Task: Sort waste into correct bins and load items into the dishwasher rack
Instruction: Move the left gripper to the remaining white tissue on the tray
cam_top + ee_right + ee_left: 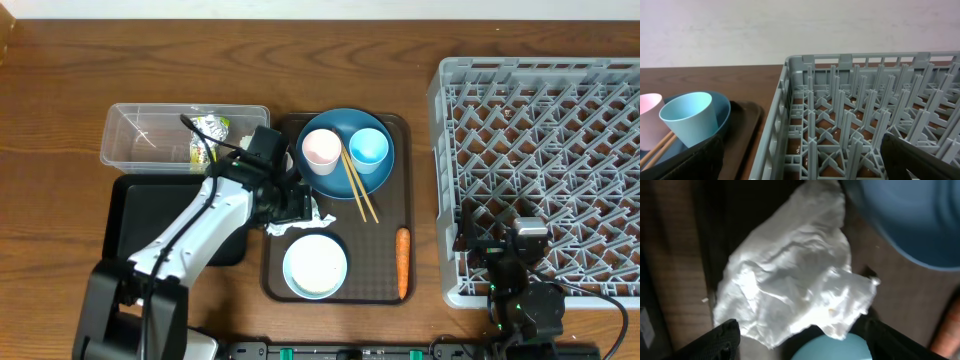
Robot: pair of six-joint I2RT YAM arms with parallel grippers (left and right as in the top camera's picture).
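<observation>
A crumpled white napkin (pixel 790 275) lies on the brown serving tray's left edge (pixel 272 262). My left gripper (pixel 800 347) stands open right over it, fingers (pixel 722 340) either side of its near edge. Another napkin and a shiny wrapper sit in the clear tub (pixel 150 140), behind the black tray (pixel 140 215). A big blue dish (pixel 345 125) holds the pink cup (pixel 321 150), the light blue cup (pixel 368 148) and the chopsticks (pixel 355 185). The small bowl (pixel 315 265) and the carrot (pixel 403 262) rest on the serving tray. My right gripper (pixel 805 160) is open and empty above the dishwasher rack's (pixel 865 115) front left corner.
The grey rack (pixel 540 160) fills the right side of the table, its pegs standing upright. The tub and the black tray lie one behind the other at the left, beside the serving tray. Bare wooden table runs along the back.
</observation>
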